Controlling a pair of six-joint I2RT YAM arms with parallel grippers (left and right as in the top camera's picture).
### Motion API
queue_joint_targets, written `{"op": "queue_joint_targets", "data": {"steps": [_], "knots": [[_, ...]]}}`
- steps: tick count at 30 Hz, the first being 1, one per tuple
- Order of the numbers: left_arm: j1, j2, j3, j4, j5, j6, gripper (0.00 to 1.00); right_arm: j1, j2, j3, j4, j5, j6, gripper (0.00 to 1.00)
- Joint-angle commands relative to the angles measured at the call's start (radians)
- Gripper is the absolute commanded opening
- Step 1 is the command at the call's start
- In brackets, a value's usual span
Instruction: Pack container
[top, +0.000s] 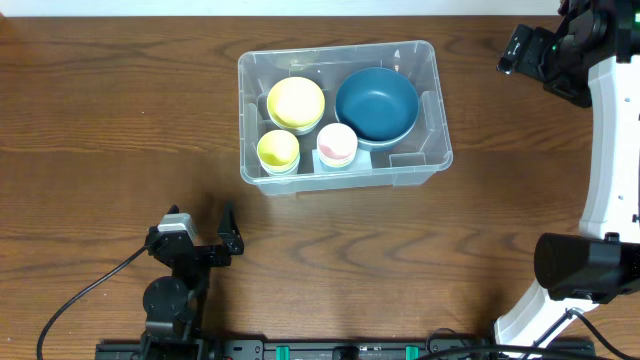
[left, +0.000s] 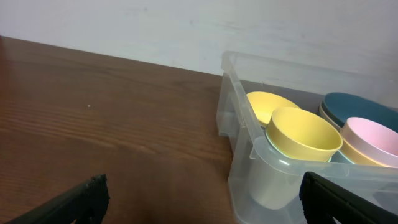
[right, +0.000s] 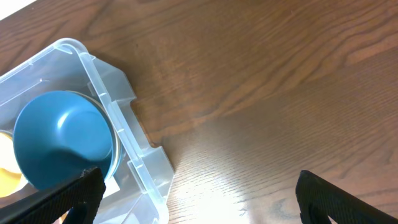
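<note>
The clear plastic container (top: 437, 100) stands at the middle back of the wooden table. Inside it are a large yellow bowl (top: 296, 103), a small yellow bowl (top: 278, 150), a pink bowl (top: 337, 143) and a dark blue bowl (top: 376, 103). My left gripper (top: 200, 215) sits low near the front, open and empty, a little short of the container's front left corner (left: 242, 155). Its jaws (left: 204, 186) stand wide. My right gripper (top: 540, 40) hovers to the right of the container, open (right: 199, 180), with bare table between the fingers and the container wall (right: 118, 106) at its left.
A black cable (top: 90, 295) runs from the left arm's wrist toward the front left. The right arm's white link (top: 610, 150) stands along the right edge. A rail (top: 340, 350) runs along the front edge.
</note>
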Motion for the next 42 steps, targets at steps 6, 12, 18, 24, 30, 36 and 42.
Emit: {"op": "queue_joint_targets", "data": {"steps": [6,12,18,24,30,36,42], "knots": [[0.006,-0.006,-0.025,-0.024,0.011,0.013,0.98,0.013,-0.074,0.001,-0.001,0.0,0.012,0.99],[0.006,-0.006,-0.025,-0.024,0.011,0.013,0.98,0.063,-0.256,-0.089,0.006,0.0,0.012,0.99],[0.006,-0.006,-0.025,-0.024,0.011,0.013,0.98,0.154,-0.534,-0.381,0.008,0.029,0.008,0.99],[0.006,-0.006,-0.025,-0.024,0.011,0.013,0.98,0.184,-0.804,-0.659,-0.019,0.009,0.01,0.99],[0.006,-0.006,-0.025,-0.024,0.011,0.013,0.98,0.169,-1.091,-0.942,0.281,0.007,-0.016,0.99],[0.006,-0.006,-0.025,-0.024,0.011,0.013,0.98,0.146,-1.369,-1.277,0.727,-0.1,-0.244,0.99],[0.006,-0.006,-0.025,-0.024,0.011,0.013,0.98,0.14,-1.608,-1.592,1.009,-0.142,-0.367,0.99]]}}
